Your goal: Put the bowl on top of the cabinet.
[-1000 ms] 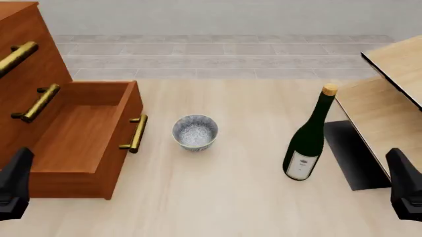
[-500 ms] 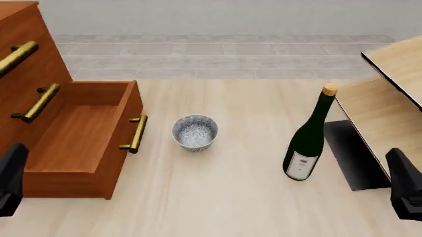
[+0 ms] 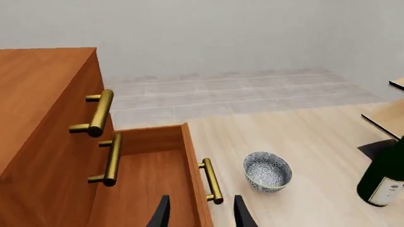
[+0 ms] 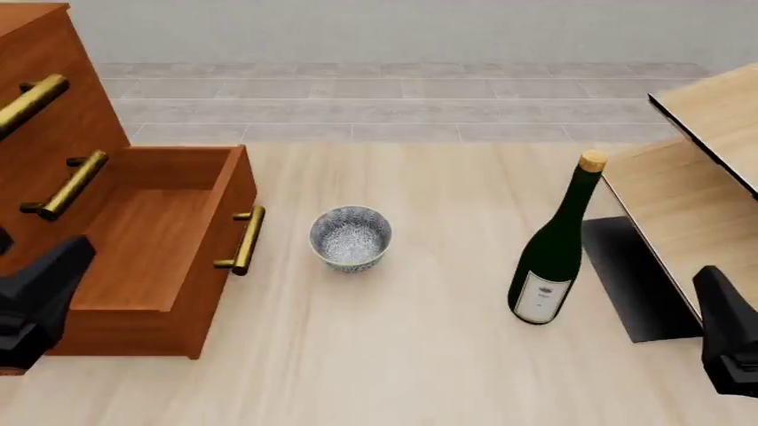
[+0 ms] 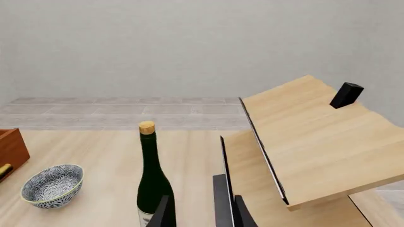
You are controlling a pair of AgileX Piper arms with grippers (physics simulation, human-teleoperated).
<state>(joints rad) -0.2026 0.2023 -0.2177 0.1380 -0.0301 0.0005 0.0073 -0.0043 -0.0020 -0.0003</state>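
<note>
The left gripper is swinging in over the open drawer, fingers parted and empty like the right's, starting toward the drawer's front, with the bowl sitting untouched on the bench beside the cabinet.

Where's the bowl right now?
In the front view the bowl stands on the table left of centre, just right of the cabinet's open drawer, well left of the bottle.
</note>
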